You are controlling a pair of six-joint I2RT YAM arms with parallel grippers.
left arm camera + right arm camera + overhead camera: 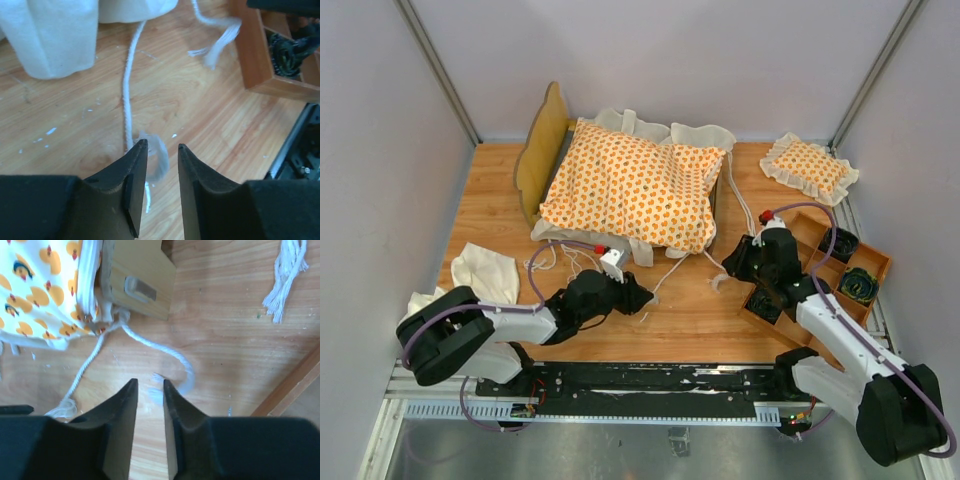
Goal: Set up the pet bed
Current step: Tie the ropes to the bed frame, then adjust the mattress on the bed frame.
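Top external view shows both arms reaching low over the wooden worktop (695,325) near its front edge. The left hand (161,145) has its jaws a little apart, and the frayed end of a white tie string (126,100) lies loose in the gap, not pinched. The right hand (149,382) is likewise slightly parted and grips nothing. The frayed tip of a second tie string (160,347) lies just ahead of its fingertips, and that string runs back to a corner of the bed frame (137,280). A cream cloth (485,272) lies at the near left, and a compartmented wooden tray (878,258) at the right. Beyond the hands, the pet bed sits mid-worktop. Its orange-patterned cushion (635,185) lies on the frame with its ruffle spilling over the edges, and the scalloped headboard (542,150) stands upright at its left. Farthest right, a small ruffled pillow (810,165) lies apart from the bed.
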